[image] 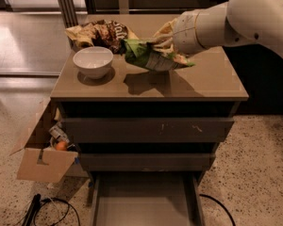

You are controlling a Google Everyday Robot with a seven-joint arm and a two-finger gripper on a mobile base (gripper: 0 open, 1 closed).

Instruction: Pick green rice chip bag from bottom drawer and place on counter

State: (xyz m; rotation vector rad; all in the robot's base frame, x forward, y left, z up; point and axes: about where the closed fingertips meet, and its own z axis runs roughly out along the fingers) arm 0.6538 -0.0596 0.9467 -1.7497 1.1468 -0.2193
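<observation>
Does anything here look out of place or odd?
The bottom drawer stands pulled out, and an open cardboard box leans beside the cabinet. The gripper holds the green rice chip bag above the counter.

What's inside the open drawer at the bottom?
Just its bare grey floor shows in the bottom drawer; the back part is hidden under the cabinet. The green rice chip bag is over the counter, held by the gripper.
</observation>
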